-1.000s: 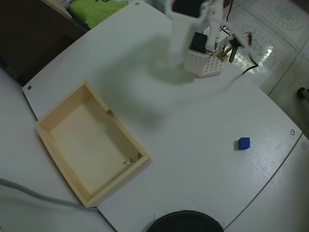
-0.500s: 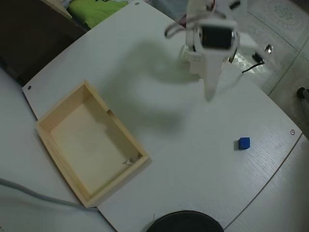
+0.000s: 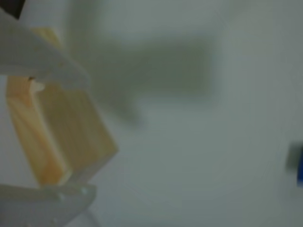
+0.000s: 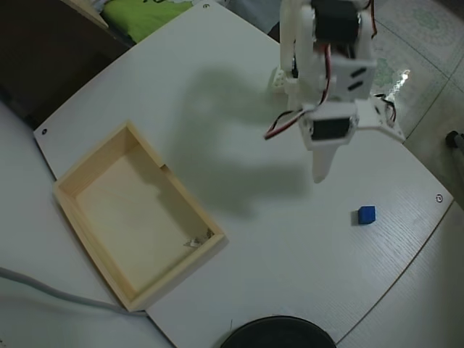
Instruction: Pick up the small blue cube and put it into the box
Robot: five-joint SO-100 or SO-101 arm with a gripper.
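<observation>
The small blue cube (image 4: pixel 366 214) sits on the white table at the right in the overhead view, and shows as a blurred blue patch at the right edge of the wrist view (image 3: pixel 299 165). The box (image 4: pixel 177 279), a pale wooden tray, lies at the left with a small whitish scrap in it; a corner of it shows in the wrist view (image 3: pixel 61 137). My gripper (image 4: pixel 319 172) hangs above the table, up and left of the cube and well right of the box. In the wrist view the gripper (image 3: pixel 90 137) has its white jaws apart and holds nothing.
A black round object (image 4: pixel 279 333) lies at the bottom table edge. A grey cable (image 4: pixel 43 290) runs at the lower left. A green item (image 4: pixel 141 14) lies beyond the top edge. The table's rounded edge passes close to the right of the cube.
</observation>
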